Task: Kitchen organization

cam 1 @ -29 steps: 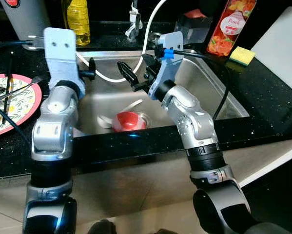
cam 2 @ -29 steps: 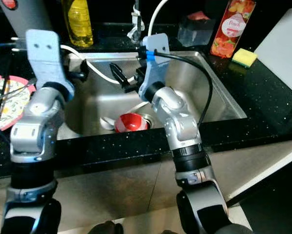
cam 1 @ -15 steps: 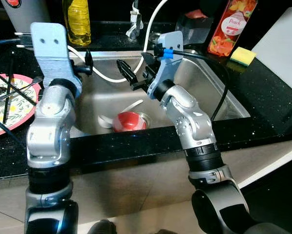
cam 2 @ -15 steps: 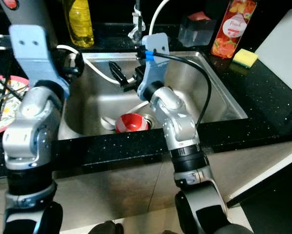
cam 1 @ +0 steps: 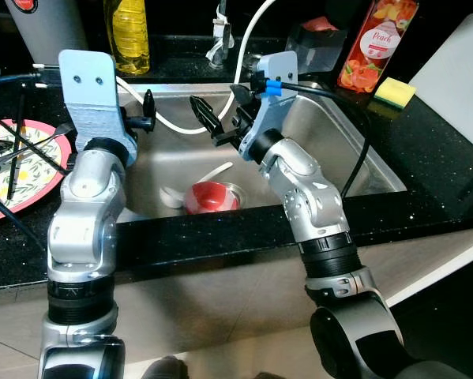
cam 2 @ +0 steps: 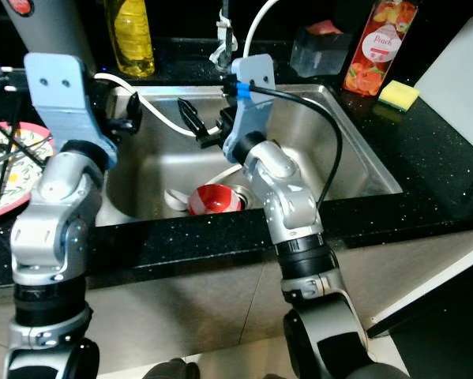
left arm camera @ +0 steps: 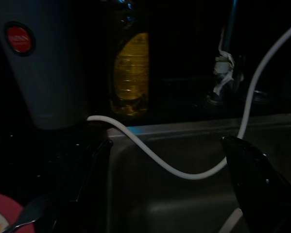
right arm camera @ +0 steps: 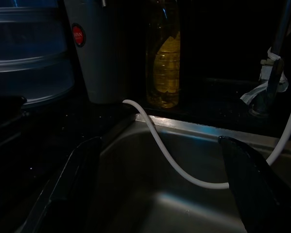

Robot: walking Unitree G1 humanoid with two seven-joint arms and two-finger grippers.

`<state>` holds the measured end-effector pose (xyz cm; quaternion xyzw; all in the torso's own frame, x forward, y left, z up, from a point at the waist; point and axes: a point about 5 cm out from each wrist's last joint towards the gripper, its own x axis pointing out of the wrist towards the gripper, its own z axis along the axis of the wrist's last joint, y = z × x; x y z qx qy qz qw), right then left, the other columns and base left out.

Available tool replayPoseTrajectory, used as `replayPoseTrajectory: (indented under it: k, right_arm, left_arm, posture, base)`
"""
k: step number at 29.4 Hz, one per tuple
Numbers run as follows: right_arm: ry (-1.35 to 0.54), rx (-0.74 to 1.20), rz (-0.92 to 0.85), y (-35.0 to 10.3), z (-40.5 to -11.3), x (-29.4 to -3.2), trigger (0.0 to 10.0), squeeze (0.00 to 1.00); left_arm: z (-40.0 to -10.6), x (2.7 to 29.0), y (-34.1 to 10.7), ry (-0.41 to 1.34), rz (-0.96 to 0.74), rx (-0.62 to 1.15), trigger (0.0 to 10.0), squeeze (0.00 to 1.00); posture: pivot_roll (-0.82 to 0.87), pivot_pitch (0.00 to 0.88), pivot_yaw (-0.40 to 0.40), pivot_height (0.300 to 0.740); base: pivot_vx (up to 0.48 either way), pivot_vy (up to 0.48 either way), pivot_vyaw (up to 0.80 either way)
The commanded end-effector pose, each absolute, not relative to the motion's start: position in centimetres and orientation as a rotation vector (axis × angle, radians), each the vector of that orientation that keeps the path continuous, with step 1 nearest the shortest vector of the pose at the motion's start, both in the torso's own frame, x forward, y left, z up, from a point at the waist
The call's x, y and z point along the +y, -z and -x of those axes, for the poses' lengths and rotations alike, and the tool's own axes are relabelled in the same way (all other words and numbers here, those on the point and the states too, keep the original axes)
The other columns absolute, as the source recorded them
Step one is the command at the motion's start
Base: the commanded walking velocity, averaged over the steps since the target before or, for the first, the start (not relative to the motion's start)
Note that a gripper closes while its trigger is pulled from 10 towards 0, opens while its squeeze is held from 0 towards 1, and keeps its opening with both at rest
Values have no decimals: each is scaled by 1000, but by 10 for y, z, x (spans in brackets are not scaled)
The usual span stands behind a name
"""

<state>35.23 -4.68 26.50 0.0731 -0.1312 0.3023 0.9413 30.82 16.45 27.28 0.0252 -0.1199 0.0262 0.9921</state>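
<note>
Unmoved over the last second, the red bowl (cam 1: 210, 196) lies in the sink (cam 1: 362, 162) beside a white spoon (cam 1: 190, 183), likely light, rigid, slippery, best pinched at its rim, while both the left gripper (cam 1: 148, 110) and right gripper (cam 1: 220, 118) hover spread and empty.

Bowl (cam 1: 212, 196) and spoon (cam 1: 190, 182) in sink (cam 1: 354, 150), plate (cam 1: 15, 170) left.
</note>
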Motion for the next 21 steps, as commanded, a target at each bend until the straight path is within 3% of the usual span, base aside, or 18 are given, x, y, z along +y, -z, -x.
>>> replayPoseTrajectory:
  k: [1, 21]
  right_arm:
    - [-614, -279, -154, -267, -354, -48, 10000, 0]
    - [-612, -281, -137, -266, -355, -52, 10000, 0]
  left_arm:
    - [-306, 164, -273, -52, -36, -254, 10000, 0]
    - [-309, 164, -270, -43, -12, -253, 10000, 0]
  posture:
    - [160, 0, -58, 740]
    - [146, 0, -52, 740]
  base:
    - [0, 0, 0]
    - [0, 0, 0]
